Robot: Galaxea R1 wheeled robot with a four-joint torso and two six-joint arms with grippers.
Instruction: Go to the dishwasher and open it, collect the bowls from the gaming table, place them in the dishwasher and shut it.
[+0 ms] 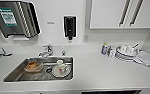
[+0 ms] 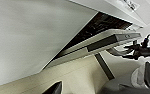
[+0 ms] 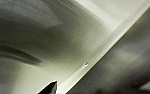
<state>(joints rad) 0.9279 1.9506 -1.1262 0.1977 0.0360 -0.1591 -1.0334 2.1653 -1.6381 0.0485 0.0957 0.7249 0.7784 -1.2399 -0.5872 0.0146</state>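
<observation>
I am standing square to the white surface [image 1: 98,72] with the steel sink [image 1: 16,75] below me and to my left, a few used dishes lying in its basin, the tap [image 1: 46,50] behind it and a stack of white dishes [image 1: 126,52] off to my right. The dishwasher [image 2: 101,42] is under this surface: in my left wrist view its door stands tilted partly open, the dark rack space showing behind the top edge, and in the head view a dark strip at the bottom edge right of centre looks like that same gap. Of my left tool [image 2: 53,88] and my right tool [image 3: 49,88] I see only a dark tip each, so I cannot tell whether either is wide or narrow. I judge the step in hand to be opening the door. To do it well I should pull steadily down and outward along the door's own swing, keep the arm clear of the surface edge, and give the door room to drop fully.
</observation>
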